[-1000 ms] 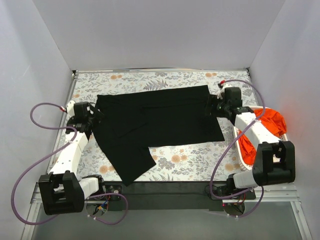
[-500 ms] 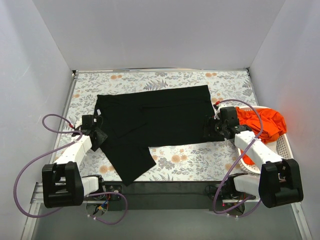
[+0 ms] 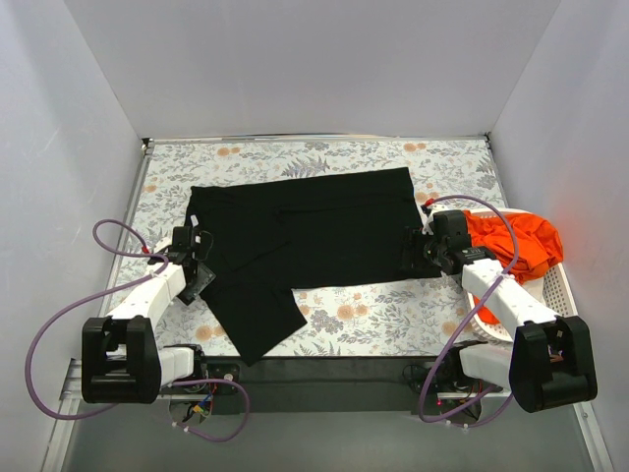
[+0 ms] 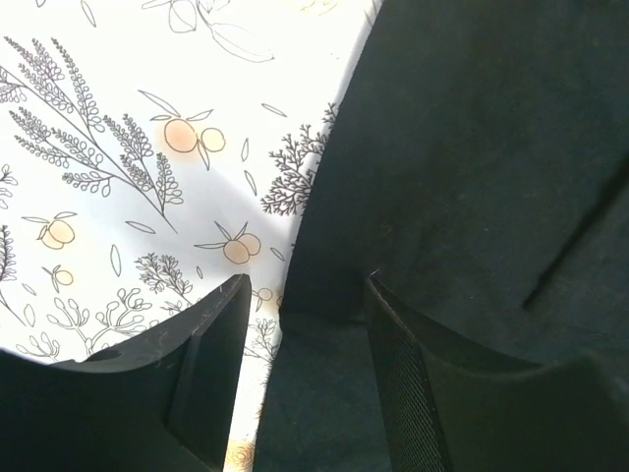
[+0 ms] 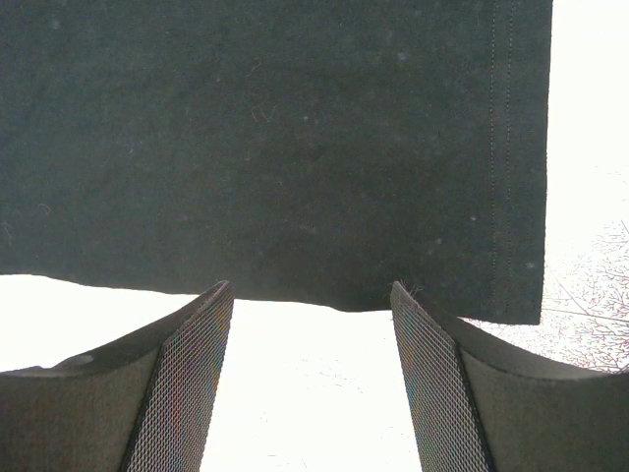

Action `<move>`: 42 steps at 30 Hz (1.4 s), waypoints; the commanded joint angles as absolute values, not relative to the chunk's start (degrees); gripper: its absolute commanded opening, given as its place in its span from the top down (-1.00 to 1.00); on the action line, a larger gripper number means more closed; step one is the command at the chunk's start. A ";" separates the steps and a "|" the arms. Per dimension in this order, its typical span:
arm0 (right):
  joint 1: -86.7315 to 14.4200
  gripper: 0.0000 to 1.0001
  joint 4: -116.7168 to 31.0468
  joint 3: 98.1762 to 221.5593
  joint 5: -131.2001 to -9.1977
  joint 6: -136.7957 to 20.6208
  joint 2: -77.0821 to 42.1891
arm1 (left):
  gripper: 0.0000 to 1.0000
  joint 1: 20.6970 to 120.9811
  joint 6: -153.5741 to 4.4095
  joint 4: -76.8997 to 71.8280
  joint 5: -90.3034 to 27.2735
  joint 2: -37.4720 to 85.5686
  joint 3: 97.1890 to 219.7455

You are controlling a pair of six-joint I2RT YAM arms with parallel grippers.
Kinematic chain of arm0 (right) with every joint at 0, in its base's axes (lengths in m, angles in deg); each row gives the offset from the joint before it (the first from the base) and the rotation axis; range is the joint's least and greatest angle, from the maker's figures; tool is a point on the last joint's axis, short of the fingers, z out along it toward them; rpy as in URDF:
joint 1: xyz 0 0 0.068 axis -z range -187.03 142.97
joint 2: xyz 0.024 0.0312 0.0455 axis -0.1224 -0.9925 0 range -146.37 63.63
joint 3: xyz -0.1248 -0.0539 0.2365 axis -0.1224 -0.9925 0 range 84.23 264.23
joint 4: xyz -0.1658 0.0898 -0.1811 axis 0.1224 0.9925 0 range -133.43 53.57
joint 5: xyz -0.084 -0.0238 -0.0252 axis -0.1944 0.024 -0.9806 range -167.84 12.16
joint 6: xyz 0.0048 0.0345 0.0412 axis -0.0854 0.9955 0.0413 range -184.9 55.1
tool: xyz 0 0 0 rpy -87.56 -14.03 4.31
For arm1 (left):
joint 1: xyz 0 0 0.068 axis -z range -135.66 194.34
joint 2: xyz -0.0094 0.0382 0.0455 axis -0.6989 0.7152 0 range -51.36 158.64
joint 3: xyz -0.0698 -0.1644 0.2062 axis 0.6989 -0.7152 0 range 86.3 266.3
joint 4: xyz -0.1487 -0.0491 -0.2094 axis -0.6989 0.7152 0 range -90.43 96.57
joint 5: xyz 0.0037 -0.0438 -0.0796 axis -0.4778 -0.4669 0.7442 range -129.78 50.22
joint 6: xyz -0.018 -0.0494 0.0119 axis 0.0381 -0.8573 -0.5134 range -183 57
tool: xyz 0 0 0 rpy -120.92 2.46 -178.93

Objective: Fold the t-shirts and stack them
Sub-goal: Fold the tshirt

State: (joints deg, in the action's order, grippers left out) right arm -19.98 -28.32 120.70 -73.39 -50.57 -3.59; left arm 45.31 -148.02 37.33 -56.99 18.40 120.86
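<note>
A black t-shirt (image 3: 314, 226) lies spread flat on the floral table (image 3: 393, 315), one sleeve reaching toward the near edge. My left gripper (image 3: 200, 273) is low at the shirt's left edge. In the left wrist view the left gripper (image 4: 307, 285) stands open astride the edge of the black cloth (image 4: 472, 147), which lies flat between the fingers. My right gripper (image 3: 415, 258) is at the shirt's near right corner. Seen from the right wrist, the right gripper (image 5: 310, 287) is open, its tips just at the hem of the black t-shirt (image 5: 275, 147), with bare table between the fingers.
An orange t-shirt (image 3: 516, 241) is bunched in a white slatted basket (image 3: 562, 285) at the right edge, under the right arm. White walls enclose the table on the left, back and right. Purple cables loop beside both arms.
Both grippers have moved toward the near edge: the left down the shirt's left side, its jaws narrower than before; the right from partway down the right edge to the near right corner.
</note>
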 commanded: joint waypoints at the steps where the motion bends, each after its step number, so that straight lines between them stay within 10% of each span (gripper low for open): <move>1: -20.30 -0.22 -29.02 120.27 -73.97 -51.45 -2.99 | 0.05 45.48 -148.96 38.50 -58.59 17.72 122.25; 11: -20.30 -0.22 -28.23 120.09 -75.64 -51.54 -2.37 | 0.06 47.15 -147.64 35.95 -55.60 24.14 121.63; 20: -20.21 -0.22 -25.85 120.53 -79.42 -51.10 -1.85 | 1.00 50.58 -149.13 38.06 -58.32 25.37 122.16; 42: -19.51 -0.09 -18.65 123.69 -92.51 -48.11 -11.51 | 1.00 50.49 -150.98 39.30 -63.33 17.11 122.77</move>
